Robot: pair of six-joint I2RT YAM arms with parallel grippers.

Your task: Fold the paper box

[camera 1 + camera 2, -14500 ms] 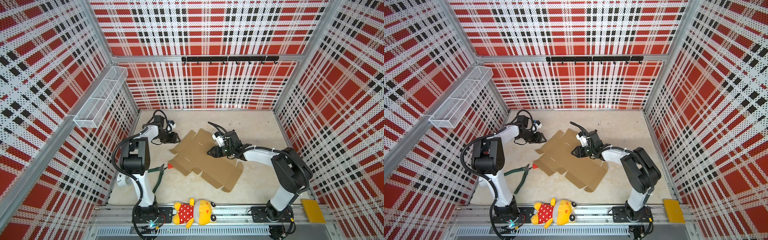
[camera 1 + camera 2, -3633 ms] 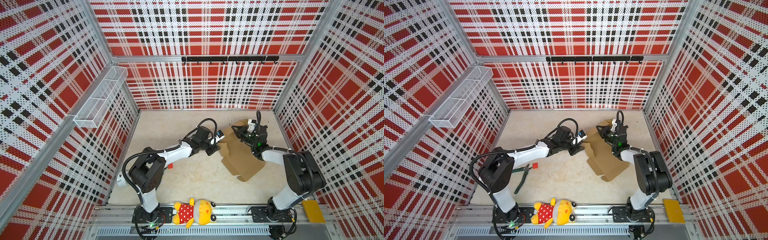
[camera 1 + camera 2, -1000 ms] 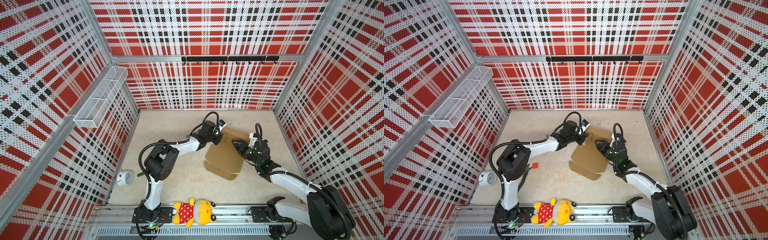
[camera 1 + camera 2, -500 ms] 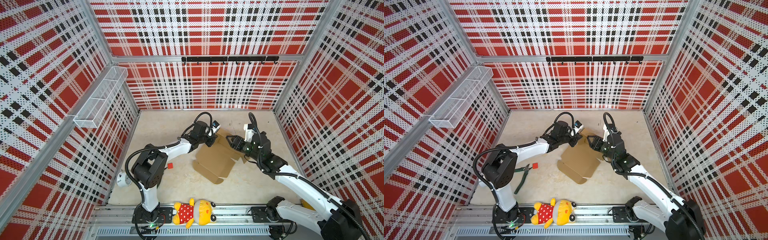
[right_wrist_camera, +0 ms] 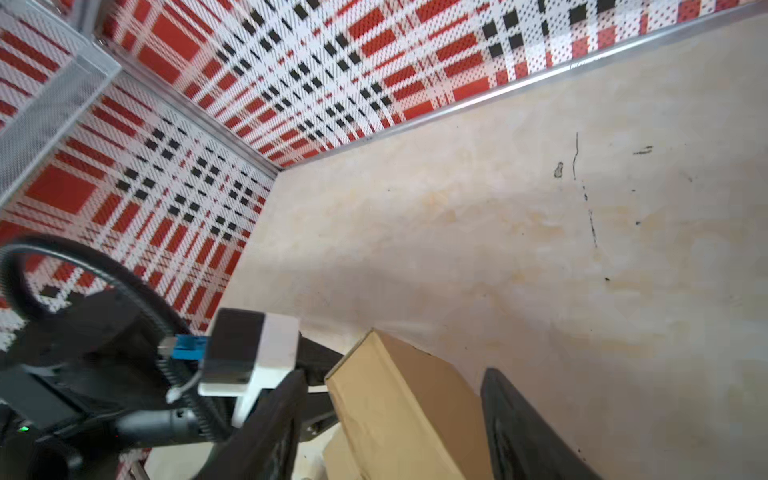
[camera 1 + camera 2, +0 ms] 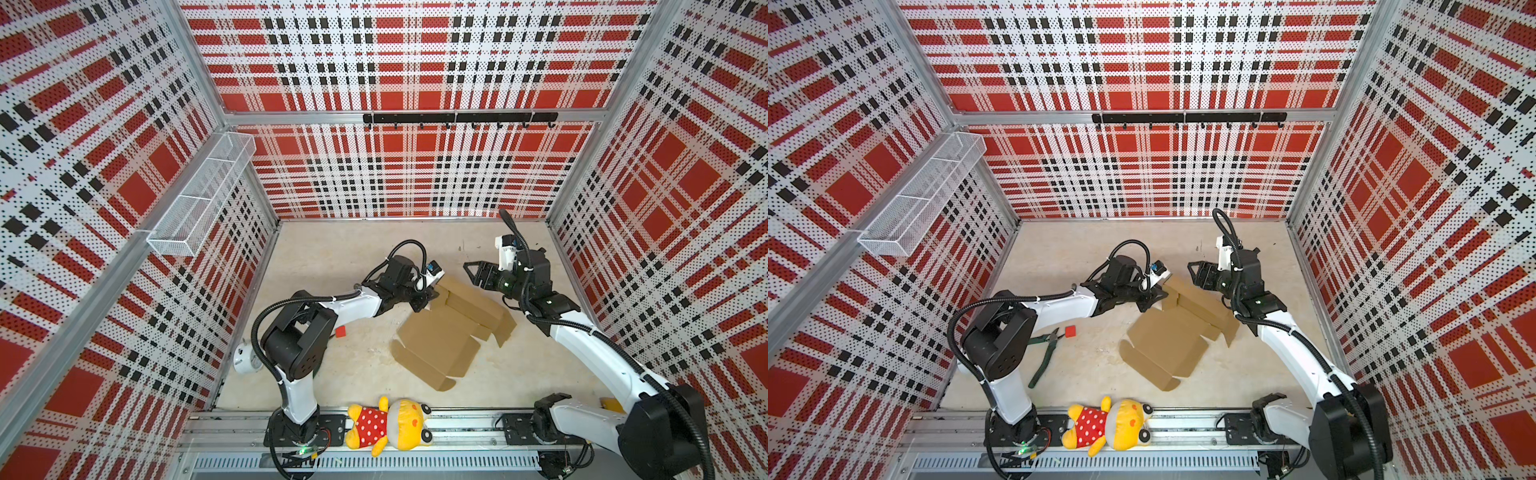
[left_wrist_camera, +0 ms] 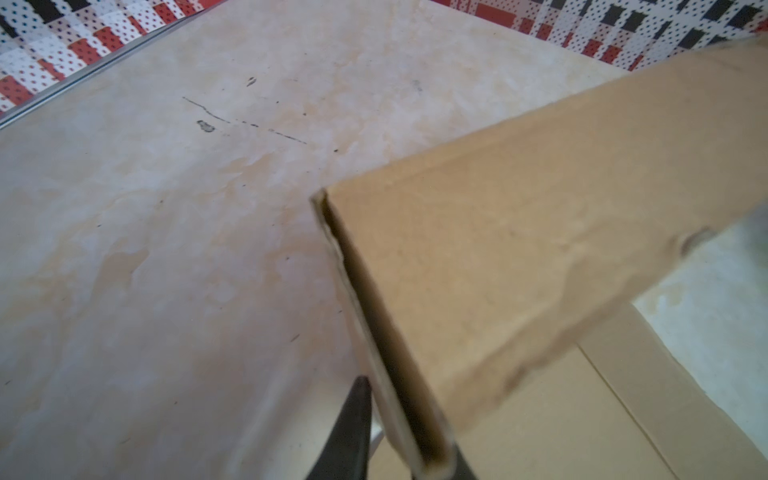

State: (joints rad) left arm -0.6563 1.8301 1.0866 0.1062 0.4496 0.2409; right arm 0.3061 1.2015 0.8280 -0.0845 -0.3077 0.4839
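moved: right claw (image 6: 471, 273) has let go of the paper box (image 6: 446, 336) and spread open.
paper box: half-folded on the tabletop (image 6: 353, 249), centre-right.
left claw (image 6: 427, 299): clenched on its far raised flap.
right claw: released, near that flap.

The paper box (image 6: 440, 345) is plain brown corrugated cardboard, partly folded, right of the middle of the worktop (image 6: 332, 257). Its broad panel lies flat, small flaps at the near edge. The far end is folded into a raised doubled wall.
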